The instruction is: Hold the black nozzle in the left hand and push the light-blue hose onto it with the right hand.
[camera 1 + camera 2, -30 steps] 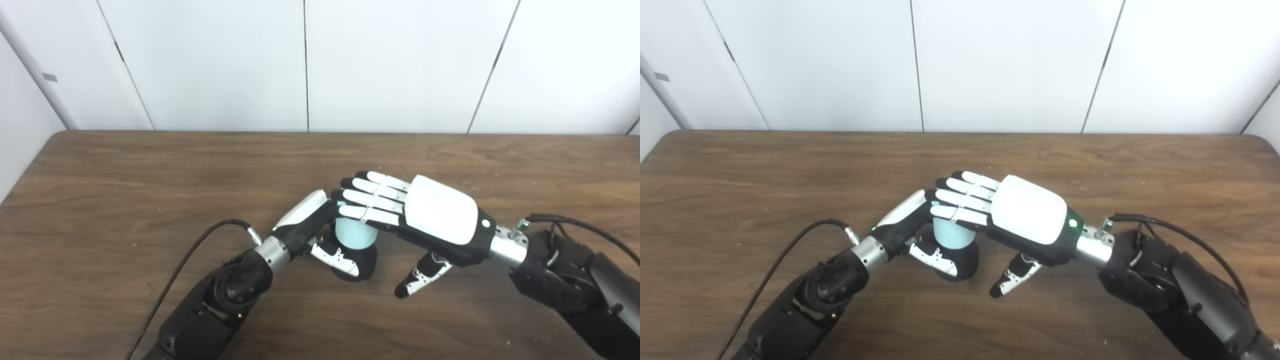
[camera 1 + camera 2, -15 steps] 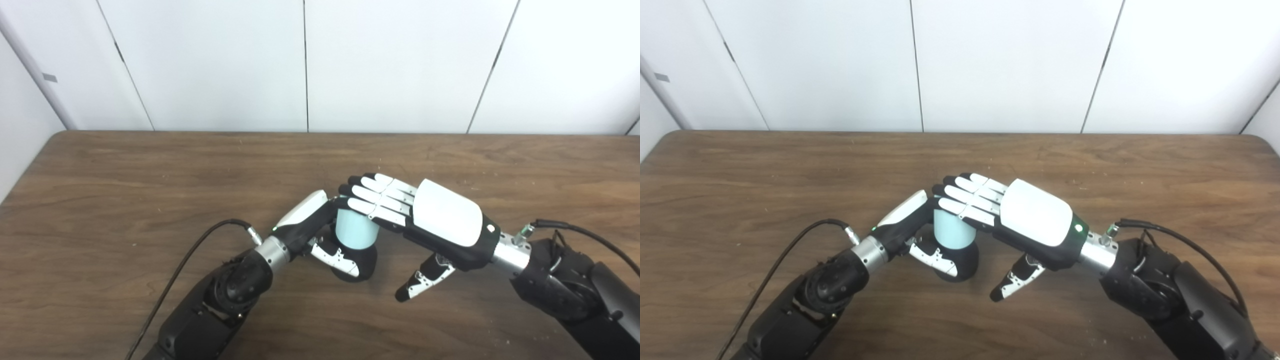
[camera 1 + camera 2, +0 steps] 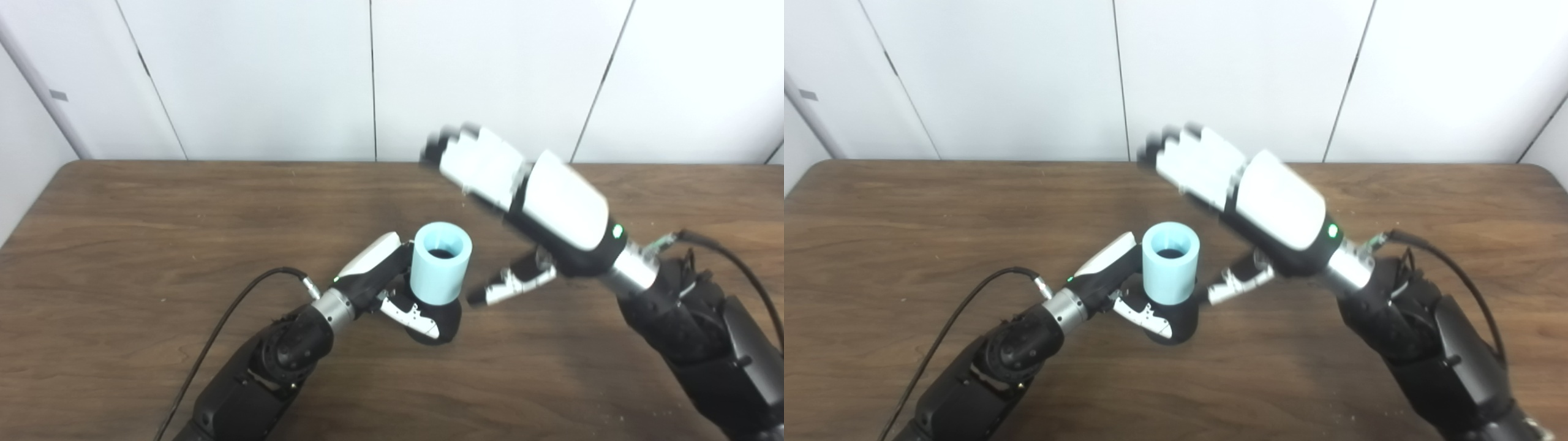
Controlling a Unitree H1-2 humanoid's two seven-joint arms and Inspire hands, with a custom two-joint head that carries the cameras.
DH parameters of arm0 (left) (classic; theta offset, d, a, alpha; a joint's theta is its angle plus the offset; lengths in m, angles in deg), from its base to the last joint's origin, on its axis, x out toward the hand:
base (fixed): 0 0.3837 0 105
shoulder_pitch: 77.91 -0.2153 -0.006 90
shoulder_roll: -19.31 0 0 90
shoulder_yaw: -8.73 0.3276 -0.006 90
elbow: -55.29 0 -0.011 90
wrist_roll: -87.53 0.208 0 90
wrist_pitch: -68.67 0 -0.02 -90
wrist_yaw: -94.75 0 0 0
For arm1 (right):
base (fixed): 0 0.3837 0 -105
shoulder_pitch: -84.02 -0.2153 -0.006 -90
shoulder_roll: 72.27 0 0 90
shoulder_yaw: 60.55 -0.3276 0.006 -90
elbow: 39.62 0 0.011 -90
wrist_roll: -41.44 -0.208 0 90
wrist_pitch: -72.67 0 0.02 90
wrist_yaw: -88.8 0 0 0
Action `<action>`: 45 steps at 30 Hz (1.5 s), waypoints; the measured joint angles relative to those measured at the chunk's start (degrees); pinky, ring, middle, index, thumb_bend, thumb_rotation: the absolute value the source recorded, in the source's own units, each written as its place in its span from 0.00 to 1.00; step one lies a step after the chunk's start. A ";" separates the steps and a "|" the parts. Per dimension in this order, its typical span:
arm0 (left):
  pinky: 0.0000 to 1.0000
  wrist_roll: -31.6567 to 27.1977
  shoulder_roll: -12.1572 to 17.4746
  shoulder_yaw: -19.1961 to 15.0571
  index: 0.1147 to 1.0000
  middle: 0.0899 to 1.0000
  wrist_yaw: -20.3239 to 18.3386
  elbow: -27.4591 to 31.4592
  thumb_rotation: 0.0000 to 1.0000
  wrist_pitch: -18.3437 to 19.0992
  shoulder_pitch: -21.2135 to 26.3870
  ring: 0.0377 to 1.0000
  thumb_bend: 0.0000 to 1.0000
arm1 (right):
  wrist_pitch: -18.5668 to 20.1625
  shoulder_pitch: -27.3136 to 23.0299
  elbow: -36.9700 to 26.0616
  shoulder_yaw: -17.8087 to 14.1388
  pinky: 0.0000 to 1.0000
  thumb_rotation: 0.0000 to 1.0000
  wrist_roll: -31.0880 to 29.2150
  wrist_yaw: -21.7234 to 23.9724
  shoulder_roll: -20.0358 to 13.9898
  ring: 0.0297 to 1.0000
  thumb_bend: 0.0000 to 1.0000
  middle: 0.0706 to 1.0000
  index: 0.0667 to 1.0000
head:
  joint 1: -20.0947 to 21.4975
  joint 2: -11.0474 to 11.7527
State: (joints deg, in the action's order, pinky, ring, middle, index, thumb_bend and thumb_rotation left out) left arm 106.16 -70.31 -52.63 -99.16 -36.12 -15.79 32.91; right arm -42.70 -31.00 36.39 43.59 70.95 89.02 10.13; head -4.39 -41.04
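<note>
Left hand: our left hand (image 3: pixel 392 285) sits at frame centre, low on the counter (image 3: pixel 122 245), with its fingers wrapped round the nozzle (image 3: pixel 444 318), gripping it.
Nozzle: we see only its black lower part, below the hose and beside our left thumb; it looks to rest on the counter, just right of centre.
Hose: the light-blue hose (image 3: pixel 440 263) stands upright on the nozzle, its open end facing up, with a dark hole visible inside. It touches our left hand on its left side.
Right hand: our right hand (image 3: pixel 527 196) is raised in the upper right of centre, clear of the hose and blurred by motion. Its fingers (image 3: pixel 474 162) are stretched out and hold nothing; the thumb (image 3: pixel 505 285) points down-left toward the hose without touching it. We read this hand as open.
Arms: both arms come in from the bottom edge, the left from lower left, the right from lower right.
Cable: a black cable (image 3: pixel 245 300) curves across the counter to our left wrist.
Wall: white panels (image 3: pixel 257 73) fill the top of the frame behind the counter.
</note>
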 measured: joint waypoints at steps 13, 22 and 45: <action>0.31 -0.18 0.19 -0.16 0.42 0.43 -0.06 0.15 0.00 -0.15 -0.05 0.37 0.52 | 4.65 13.77 0.03 -9.33 1.00 0.43 -7.12 -3.12 2.84 1.00 0.76 1.00 1.00 | -0.09 0.35; 0.96 -0.85 3.71 -4.26 0.92 0.90 1.91 -2.85 0.38 -18.62 -4.24 0.92 1.00 | 9.37 24.16 4.62 -12.51 1.00 0.51 -14.17 -1.77 7.46 1.00 0.71 1.00 1.00 | 0.27 0.35; 1.00 -5.76 -4.50 -19.18 1.00 1.00 10.28 -1.52 0.84 -29.39 -10.32 1.00 1.00 | 7.15 23.10 10.39 -11.01 1.00 1.00 -20.72 3.93 9.15 1.00 0.80 1.00 1.00 | -0.70 0.70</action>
State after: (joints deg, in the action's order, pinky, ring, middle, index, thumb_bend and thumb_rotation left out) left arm 100.41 -74.80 -71.81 -88.89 -37.65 -45.18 22.59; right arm -35.55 -7.90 46.77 32.58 50.24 92.95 19.28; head -5.10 -40.34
